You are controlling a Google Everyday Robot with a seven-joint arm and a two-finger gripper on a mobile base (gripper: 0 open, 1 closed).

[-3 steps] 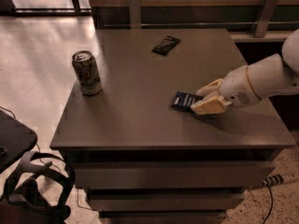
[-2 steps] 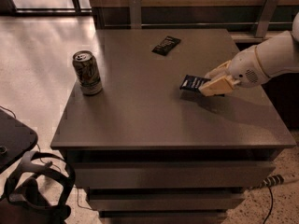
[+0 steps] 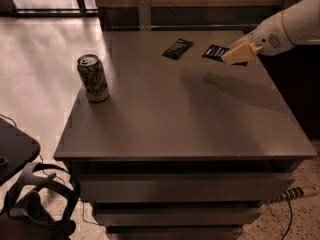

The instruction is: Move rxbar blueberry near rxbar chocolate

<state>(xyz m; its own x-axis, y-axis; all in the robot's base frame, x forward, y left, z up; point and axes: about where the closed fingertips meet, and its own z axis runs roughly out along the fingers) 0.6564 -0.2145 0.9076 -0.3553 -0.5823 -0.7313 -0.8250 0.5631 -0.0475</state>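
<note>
Upper right of frame: my pincer is clamped around the middle of the rxbar blueberry, and the navy wrapper sticks out leftward from between the tan fingers. The bar looks lifted off the surface, judging by the soft shadow lying on the top lower down in the frame, well below the pincer. The rxbar chocolate lies flat at upper centre, just left of the carried bar and apart from it. The step in hand, as I read it, is the set-down. To do it well I should lower straight down so the wrapper lands flat, leave a clear gap so it sits beside the black bar and not on it, and open only once the bar bears on the surface. A thin wrapper held around its middle may droop or pivot, so the descent should be slow with no sideways sweep. Containers: a drink can stands upright at the left of the surface, far from the work; I cannot tell what is in it. The drawers under the surface are shut, so their contents are hidden.
</note>
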